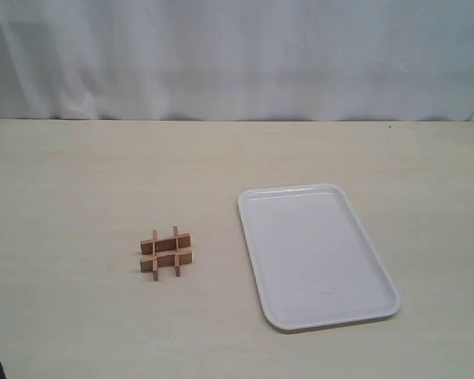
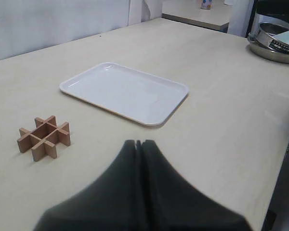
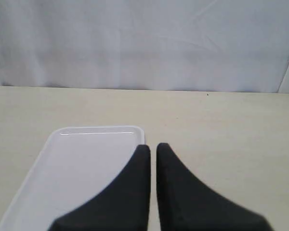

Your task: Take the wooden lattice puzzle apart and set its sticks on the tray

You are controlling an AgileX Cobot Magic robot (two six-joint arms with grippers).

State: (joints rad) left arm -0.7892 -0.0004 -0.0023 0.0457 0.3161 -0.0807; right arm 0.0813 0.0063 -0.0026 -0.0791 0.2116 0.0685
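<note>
The wooden lattice puzzle (image 1: 166,253) (image 2: 43,137) lies whole on the table, its four reddish-brown sticks interlocked in a hash shape, to the left of the tray. The white tray (image 1: 260,279) (image 2: 125,90) (image 3: 82,163) holds nothing. In the left wrist view my left gripper (image 2: 138,143) is shut with nothing in it, back from the puzzle and the tray. In the right wrist view my right gripper (image 3: 153,147) is shut and holds nothing, held up and back from the tray. Neither gripper shows in the exterior view.
A pale wooden table (image 1: 79,181) carries both things, with a white curtain (image 1: 237,55) behind it. In the left wrist view a metal bowl (image 2: 275,42) stands off the table's far side, and the table edge (image 2: 284,144) runs close by.
</note>
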